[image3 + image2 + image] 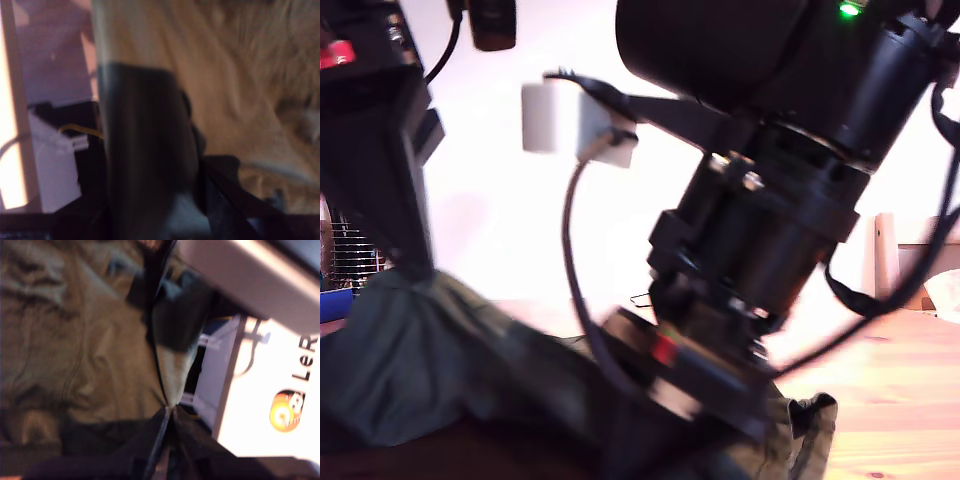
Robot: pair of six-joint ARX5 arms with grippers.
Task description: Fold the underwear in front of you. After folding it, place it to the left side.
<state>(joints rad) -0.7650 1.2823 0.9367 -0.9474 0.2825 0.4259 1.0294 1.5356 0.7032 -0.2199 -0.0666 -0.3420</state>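
underwear (430, 350): bunched on worktop (890, 385), one edge lifted at exterior view's left | first gripper (167, 407): fingers pinching underwear fold | second gripper (150, 150): over cloth, blurred, finger state cannot tell

Bright white wall (500, 200), wooden tabletop (900, 390)

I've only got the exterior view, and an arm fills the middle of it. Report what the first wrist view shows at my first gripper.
Observer: My first gripper is shut on a fold of the underwear, the cloth pinched to a point.
Operator: Now the second wrist view.
Observer: Blurred. A dark band of cloth crosses it, lighter cloth beside; the grip cannot be told.
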